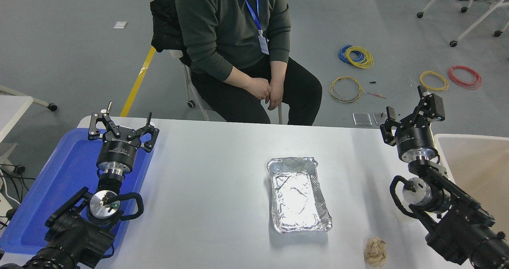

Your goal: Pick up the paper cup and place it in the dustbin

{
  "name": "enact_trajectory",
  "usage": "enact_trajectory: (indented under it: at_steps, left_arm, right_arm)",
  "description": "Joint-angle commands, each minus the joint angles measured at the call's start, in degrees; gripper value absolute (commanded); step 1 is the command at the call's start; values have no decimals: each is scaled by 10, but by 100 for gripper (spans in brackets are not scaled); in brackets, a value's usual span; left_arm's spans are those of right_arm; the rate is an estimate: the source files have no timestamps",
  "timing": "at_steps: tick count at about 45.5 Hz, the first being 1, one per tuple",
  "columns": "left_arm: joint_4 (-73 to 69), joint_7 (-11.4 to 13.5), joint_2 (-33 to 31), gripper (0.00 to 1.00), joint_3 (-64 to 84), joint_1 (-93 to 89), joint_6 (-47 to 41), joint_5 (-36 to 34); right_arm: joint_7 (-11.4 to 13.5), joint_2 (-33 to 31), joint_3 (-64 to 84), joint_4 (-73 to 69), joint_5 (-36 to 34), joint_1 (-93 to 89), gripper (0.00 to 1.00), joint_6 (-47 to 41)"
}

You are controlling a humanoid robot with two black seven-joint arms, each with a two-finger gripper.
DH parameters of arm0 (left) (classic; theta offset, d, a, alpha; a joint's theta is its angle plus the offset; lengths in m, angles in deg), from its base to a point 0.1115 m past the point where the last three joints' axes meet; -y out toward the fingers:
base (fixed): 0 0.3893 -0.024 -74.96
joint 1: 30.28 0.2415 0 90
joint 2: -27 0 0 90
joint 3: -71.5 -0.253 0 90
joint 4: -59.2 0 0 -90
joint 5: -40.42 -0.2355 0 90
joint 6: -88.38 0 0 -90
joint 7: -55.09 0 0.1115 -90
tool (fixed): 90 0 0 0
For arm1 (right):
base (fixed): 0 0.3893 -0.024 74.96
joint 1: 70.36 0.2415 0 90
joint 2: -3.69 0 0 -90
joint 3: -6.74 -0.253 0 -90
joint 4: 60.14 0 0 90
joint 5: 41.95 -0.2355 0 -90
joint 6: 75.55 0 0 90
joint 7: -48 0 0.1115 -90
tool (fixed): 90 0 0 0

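Observation:
No paper cup shows anywhere in the head view. The dustbin (477, 165), a cream-white bin with a beige inside, stands at the table's right edge, partly hidden behind my right arm. My right gripper (407, 110) is open and empty, raised near the table's far right edge just left of the dustbin. My left gripper (122, 122) is open and empty, parked at the lower left over the blue tray (63, 173).
A silver foil tray (298, 195) lies at the table's middle. A crumpled beige paper ball (375, 252) lies near the front edge at the right. A person (238, 50) sits at the far side with hands on the lap. Wire coils lie on the floor.

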Motion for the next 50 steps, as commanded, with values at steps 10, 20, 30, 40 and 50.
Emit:
enact_trajectory:
  at_steps: [10, 20, 30, 40, 50]
  left_arm:
    - [0, 0, 0, 100, 0, 0, 0, 0]
    - [0, 0, 0, 100, 0, 0, 0, 0]
    - [0, 0, 0, 100, 0, 0, 0, 0]
    - [0, 0, 0, 100, 0, 0, 0, 0]
    - [0, 0, 0, 100, 0, 0, 0, 0]
  right_arm:
    - [0, 0, 0, 1, 0, 2, 100, 3]
    - [0, 1, 0, 0, 0, 2, 100, 3]
    - [-1, 11, 0, 0, 0, 2, 100, 2]
    - [0, 11, 0, 0, 0, -5, 100, 1]
    - [-1, 2, 28, -1, 1, 2, 100, 0]
